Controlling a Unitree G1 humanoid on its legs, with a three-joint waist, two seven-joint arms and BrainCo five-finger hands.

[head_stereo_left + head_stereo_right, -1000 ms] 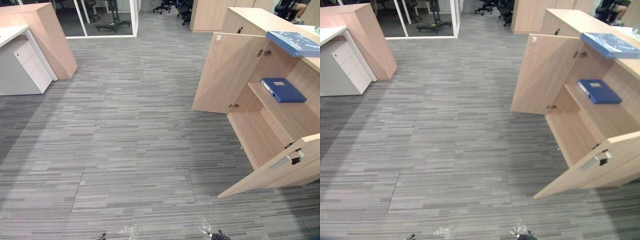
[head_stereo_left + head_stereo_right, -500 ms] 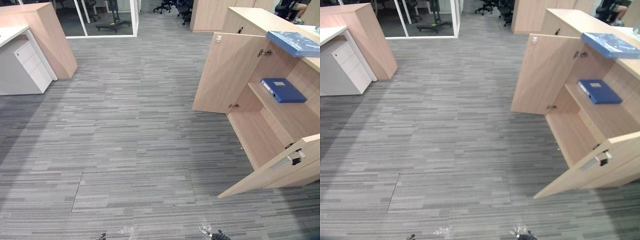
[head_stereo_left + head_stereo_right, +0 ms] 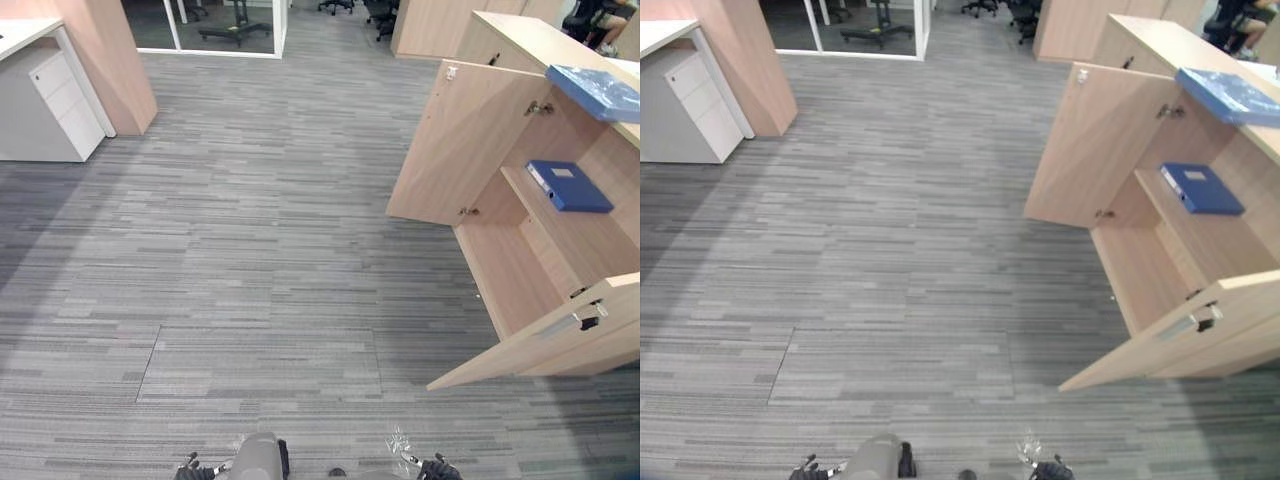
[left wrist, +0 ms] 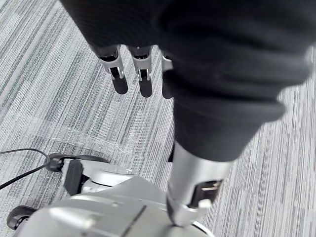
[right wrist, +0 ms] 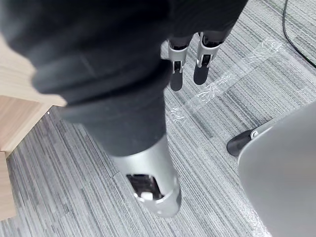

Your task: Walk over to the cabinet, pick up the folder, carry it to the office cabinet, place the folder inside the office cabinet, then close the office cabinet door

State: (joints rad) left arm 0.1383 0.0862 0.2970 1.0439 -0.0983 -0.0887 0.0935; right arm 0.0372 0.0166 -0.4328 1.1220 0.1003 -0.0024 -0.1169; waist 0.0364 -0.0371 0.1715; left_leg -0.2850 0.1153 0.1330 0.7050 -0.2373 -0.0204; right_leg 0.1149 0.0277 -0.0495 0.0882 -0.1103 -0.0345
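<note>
The left hand (image 4: 141,78) and right hand (image 5: 202,61) hang empty with fingers straight, likely because the dark blue flat folder (image 3: 570,186) lies on the shelf (image 3: 590,238) inside the light wooden office cabinet (image 3: 505,265), its doors (image 3: 450,140) wide open

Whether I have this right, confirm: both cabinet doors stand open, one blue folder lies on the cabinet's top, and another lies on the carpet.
No: the second blue folder lies on the shelf inside the cabinet instead, as the left eye view shows. The rest holds.
</note>
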